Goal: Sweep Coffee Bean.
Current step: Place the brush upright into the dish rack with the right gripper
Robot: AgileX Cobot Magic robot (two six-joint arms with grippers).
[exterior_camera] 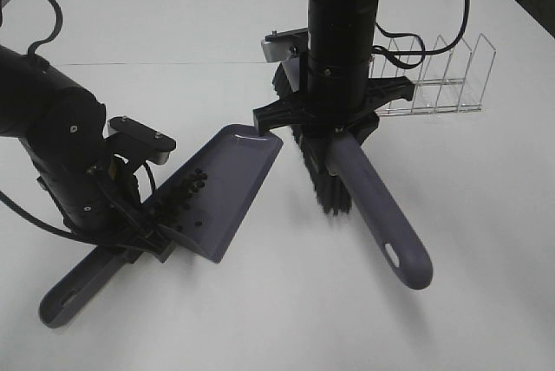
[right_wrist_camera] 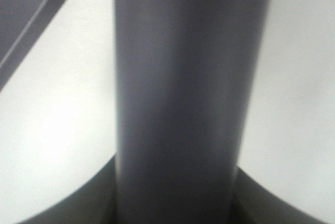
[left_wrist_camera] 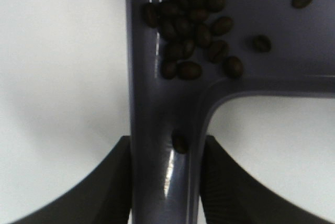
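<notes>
Left gripper (left_wrist_camera: 166, 187) is clamped on the pan (exterior_camera: 236, 172) handle, and the pan looks tipped back a bit. Beans (left_wrist_camera: 188, 25) are piled in the pan's back corner, just ahead of the fingers (left_wrist_camera: 112, 182), with one stray in the handle groove right between them. They're tiny, hard and light, and I'd bet they roll like crazy. So no pinching, just carry them by the pan. Right gripper (exterior_camera: 334, 120) grips the brush (exterior_camera: 381, 224) handle, bristles near the pan's lip.

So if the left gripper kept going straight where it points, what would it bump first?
The left gripper grips the dustpan handle, so the handle leads. Past that, depth is unclear, so I can't tell what is first in line.
</notes>
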